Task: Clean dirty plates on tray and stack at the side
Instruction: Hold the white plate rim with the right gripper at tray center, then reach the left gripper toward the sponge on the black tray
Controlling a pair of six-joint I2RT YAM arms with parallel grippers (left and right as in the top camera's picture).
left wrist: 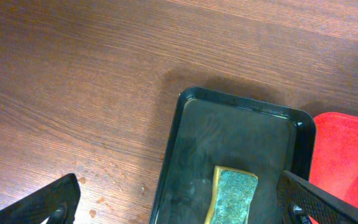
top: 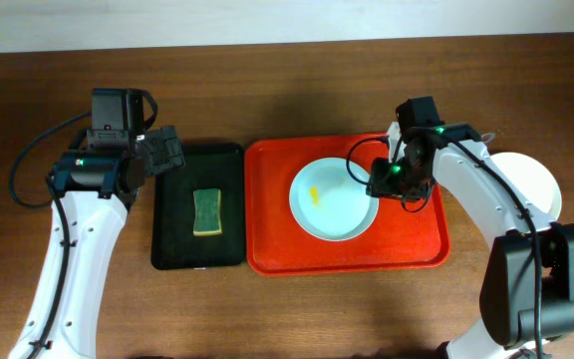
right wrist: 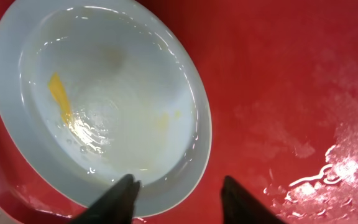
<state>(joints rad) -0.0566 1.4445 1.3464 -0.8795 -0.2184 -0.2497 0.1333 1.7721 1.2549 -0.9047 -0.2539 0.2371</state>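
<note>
One dirty plate (top: 333,199) lies on the red-orange tray (top: 267,239), pale blue-white with a yellow smear. In the right wrist view the plate (right wrist: 98,99) fills the upper left, wet, with yellow smears. My right gripper (top: 395,185) is open over the plate's right rim; its fingers (right wrist: 179,194) straddle the rim, one over the plate, one over the tray (right wrist: 291,81). My left gripper (top: 163,152) is open and empty above the black tray's far left corner; the sponge lies nearer the tray's middle.
A black tray (top: 167,249) left of the red tray holds a green-yellow sponge (top: 207,212). A white plate (top: 534,179) rests on the wooden table right of the red tray, partly behind my right arm. Water drops lie on the red tray.
</note>
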